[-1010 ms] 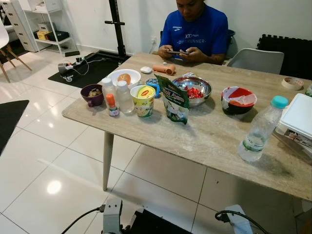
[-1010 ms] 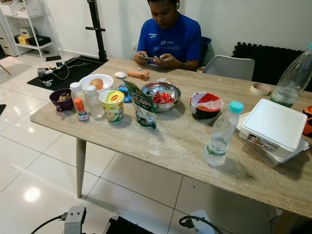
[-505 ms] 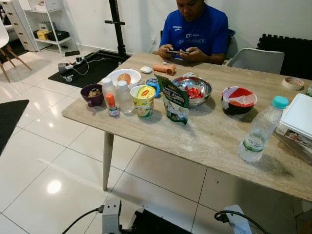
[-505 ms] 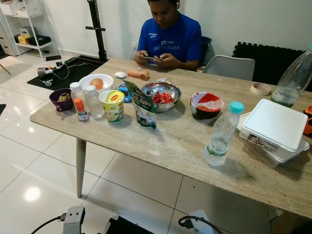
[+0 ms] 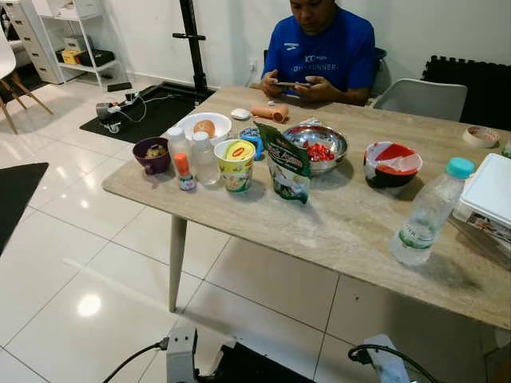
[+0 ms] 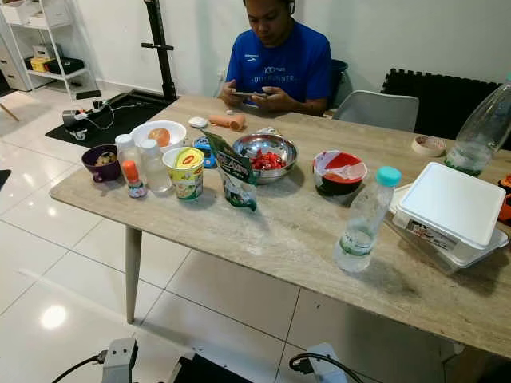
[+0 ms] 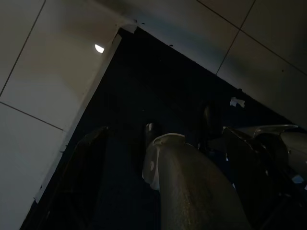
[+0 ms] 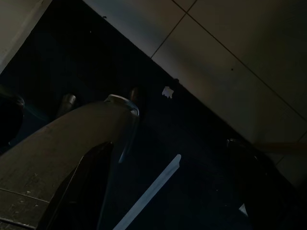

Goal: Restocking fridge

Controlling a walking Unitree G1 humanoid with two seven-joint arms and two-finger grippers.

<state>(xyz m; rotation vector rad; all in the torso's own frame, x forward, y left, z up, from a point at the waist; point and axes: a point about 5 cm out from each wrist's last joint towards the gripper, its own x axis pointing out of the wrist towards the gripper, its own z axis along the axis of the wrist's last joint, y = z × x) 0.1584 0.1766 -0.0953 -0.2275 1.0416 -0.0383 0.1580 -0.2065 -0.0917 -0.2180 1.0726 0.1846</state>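
Observation:
A wooden table (image 5: 343, 231) holds the food items. At its left end stand a purple bowl (image 5: 150, 153), a white bowl (image 5: 203, 126) with an orange item in it, two small clear bottles (image 5: 203, 158), a tiny orange-capped bottle (image 5: 184, 171), a yellow cup of noodles (image 5: 235, 163) and a green pouch (image 5: 286, 163). Behind them sit a steel bowl (image 5: 317, 146) of red pieces and a red-and-black bowl (image 5: 390, 163). A teal-capped water bottle (image 5: 427, 214) stands near the front right. Both arms hang idle over dark flooring: left gripper (image 7: 165, 134) and right gripper (image 8: 168, 143), fingers spread.
A person in a blue shirt (image 5: 319, 48) sits at the far side with a phone. A white lidded box (image 6: 455, 209), a tape roll (image 6: 428, 145) and a large clear bottle (image 6: 479, 132) are at the right end. Grey chair (image 5: 419, 97) behind. Glossy tiled floor (image 5: 80, 263) lies before the table.
The camera has drifted very slightly; nothing on the table has moved and both arms still hang.

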